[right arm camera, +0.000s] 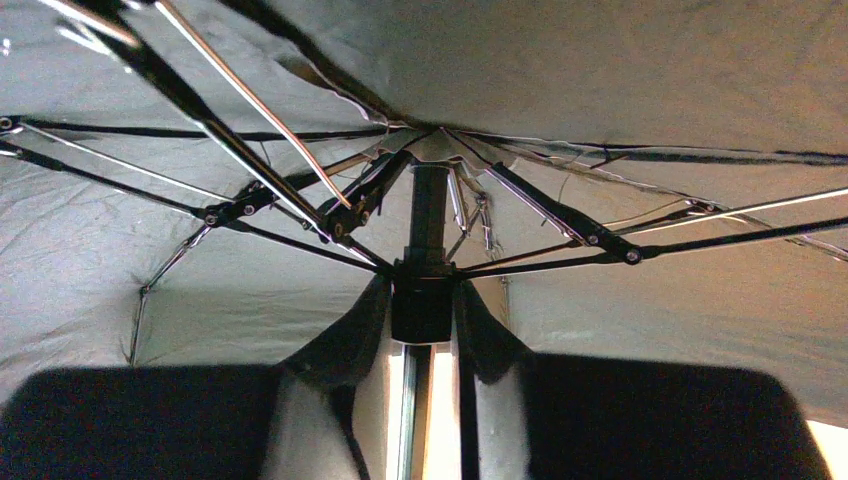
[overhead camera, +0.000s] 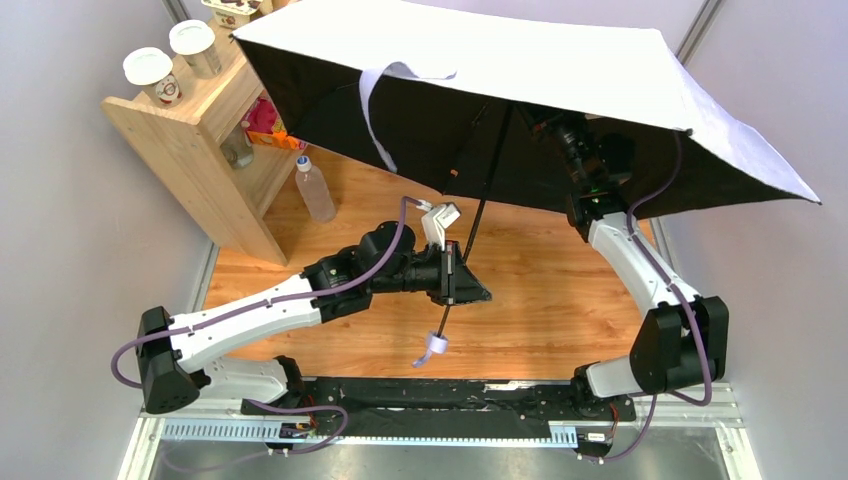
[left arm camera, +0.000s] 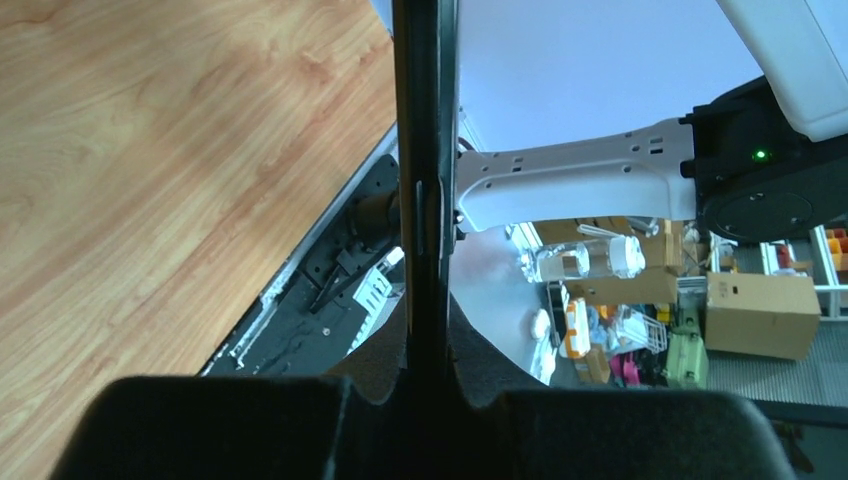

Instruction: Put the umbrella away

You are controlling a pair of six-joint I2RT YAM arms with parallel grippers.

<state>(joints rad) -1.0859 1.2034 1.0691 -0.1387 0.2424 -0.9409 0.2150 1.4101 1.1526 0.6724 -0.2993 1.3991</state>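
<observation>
The umbrella (overhead camera: 520,60) is open, its pale canopy spread over the back of the table with the dark underside facing me. Its thin dark shaft (overhead camera: 488,205) slants down to a small handle with a pale wrist strap (overhead camera: 433,347). My left gripper (overhead camera: 458,275) is shut on the lower shaft (left arm camera: 425,150), which runs up between the fingers in the left wrist view. My right gripper (right arm camera: 422,320) is up under the canopy, its fingers (right arm camera: 365,330) pressed on both sides of the black runner (right arm camera: 422,305) where the ribs meet.
A wooden shelf (overhead camera: 200,130) stands at the back left with two lidded cups (overhead camera: 150,70) on top and a clear bottle (overhead camera: 315,190) beside it. The canopy stretches from near the shelf toward the right wall. Wooden tabletop (overhead camera: 540,300) shows between the arms.
</observation>
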